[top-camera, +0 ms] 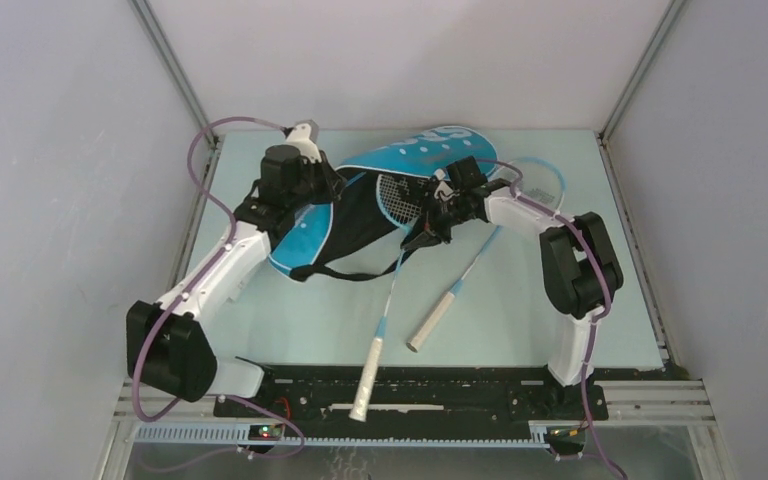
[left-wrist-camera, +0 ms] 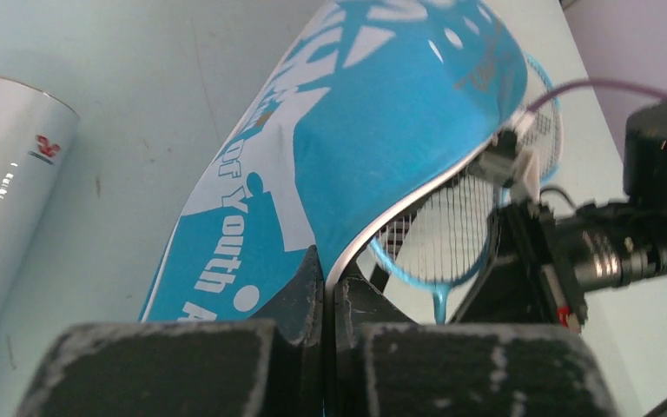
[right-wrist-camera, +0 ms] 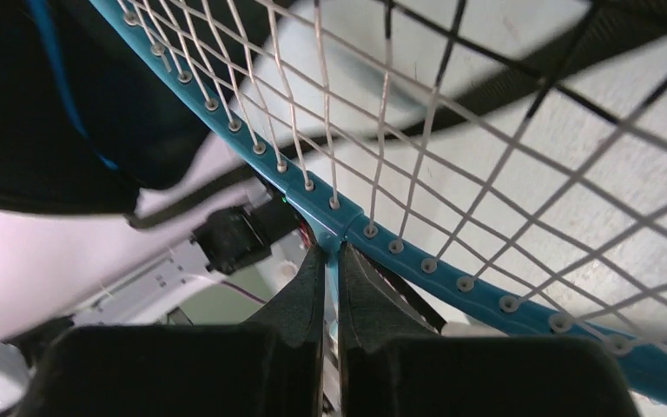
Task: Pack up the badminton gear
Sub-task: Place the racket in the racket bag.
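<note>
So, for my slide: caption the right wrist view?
Right jaws pinch the blue racket just below its strung head.

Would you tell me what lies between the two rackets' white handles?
Only bare table; the top view shows it.

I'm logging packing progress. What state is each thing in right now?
Racket bag: lying on the table, one edge pinched and lifted open.
Left claw: shut on the bag's edge.
Right claw: shut on one racket's throat.
Held racket: head partly under the bag's lifted edge, handle sticking out.
Second racket: lying flat on the table, outside the bag, untouched.
White tube: beside the bag, not packed.
</note>
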